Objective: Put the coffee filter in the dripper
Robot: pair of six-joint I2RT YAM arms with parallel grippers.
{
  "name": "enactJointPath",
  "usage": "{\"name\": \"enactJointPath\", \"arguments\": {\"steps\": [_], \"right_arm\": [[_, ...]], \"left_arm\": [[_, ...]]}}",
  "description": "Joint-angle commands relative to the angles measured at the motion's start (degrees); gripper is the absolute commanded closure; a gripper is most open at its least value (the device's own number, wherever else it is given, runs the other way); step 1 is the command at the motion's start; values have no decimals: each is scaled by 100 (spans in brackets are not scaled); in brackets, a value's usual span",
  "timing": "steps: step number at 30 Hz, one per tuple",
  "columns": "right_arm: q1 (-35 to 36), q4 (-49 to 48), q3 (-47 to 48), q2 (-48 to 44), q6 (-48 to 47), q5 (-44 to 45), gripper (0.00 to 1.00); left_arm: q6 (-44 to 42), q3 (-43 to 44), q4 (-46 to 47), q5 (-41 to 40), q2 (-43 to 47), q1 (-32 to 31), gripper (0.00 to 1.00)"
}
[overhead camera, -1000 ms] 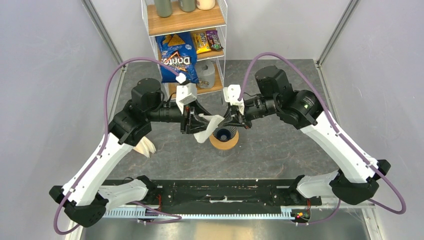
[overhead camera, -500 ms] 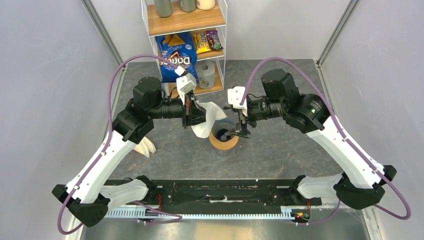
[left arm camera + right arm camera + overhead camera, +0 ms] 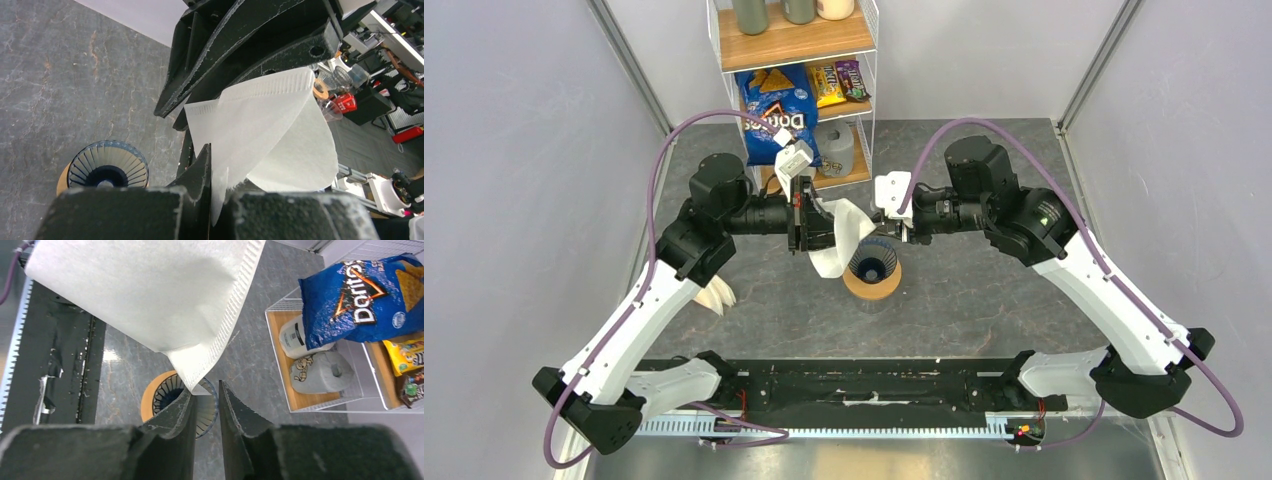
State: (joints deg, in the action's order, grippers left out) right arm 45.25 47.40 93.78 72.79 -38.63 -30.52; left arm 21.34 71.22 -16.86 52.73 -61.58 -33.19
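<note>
The coffee filter (image 3: 839, 235) is a thin white paper fan held in the air, with my left gripper (image 3: 820, 236) shut on its lower edge. In the left wrist view the filter (image 3: 272, 132) spreads up and right from the pinching fingers (image 3: 206, 167). The dark blue ribbed dripper (image 3: 871, 264) stands just below and right of it. My right gripper (image 3: 206, 389) is open by a narrow gap above the dripper (image 3: 206, 412). The filter's pointed seam corner (image 3: 200, 382) touches the tip of one of its fingers. In the top view the right gripper (image 3: 888, 237) faces the left one across the filter.
The dripper rests on a flat wooden ring (image 3: 871, 288). A bundle of cream filters (image 3: 715, 294) lies by the left arm. A wire shelf (image 3: 794, 45) at the back holds a Doritos bag (image 3: 776, 110), snack packs and a paper roll (image 3: 322, 372). A black rail (image 3: 854, 385) runs along the near edge.
The left gripper has turned and shut on the filter. The right gripper let go of the filter, dipped toward the dripper, then rose back to the filter's corner.
</note>
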Motion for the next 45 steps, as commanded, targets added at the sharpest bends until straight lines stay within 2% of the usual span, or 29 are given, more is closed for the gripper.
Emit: {"name": "enactJointPath", "arguments": {"steps": [1,11,13,16,18,19,21,24,28,35,39,45], "right_arm": [[27,-15,83,-97,40,-453,74],[27,349,411,53,277,-950,73],[21,358,392,59,293,-943,78],[21,367,388,95,308,-856,100],[23,341,409,104,357,-807,100],[19,340,413,112,361,-818,100],[19,316,416,62,310,-933,100],[17,329,352,-23,320,-1116,100],[25,393,249,-124,330,-1198,100],[25,362,225,-141,612,-1320,100],[29,336,193,-97,704,-1360,100],[21,367,184,-77,595,-1325,100]], "left_arm": [[-562,41,-138,111,147,10,98],[-881,110,-237,-101,107,14,98],[-928,119,-239,-38,109,14,98],[-1042,144,-223,139,113,6,96],[-1098,146,-203,237,137,5,90],[-1155,138,-203,291,143,6,85],[-1305,97,-262,142,174,6,66],[-1779,33,-427,-159,211,6,55],[-2270,8,-475,-382,200,4,55],[-2420,-283,105,-450,377,7,56],[-2457,-401,289,75,440,-19,55],[-1913,-380,601,771,392,-48,53]]}}
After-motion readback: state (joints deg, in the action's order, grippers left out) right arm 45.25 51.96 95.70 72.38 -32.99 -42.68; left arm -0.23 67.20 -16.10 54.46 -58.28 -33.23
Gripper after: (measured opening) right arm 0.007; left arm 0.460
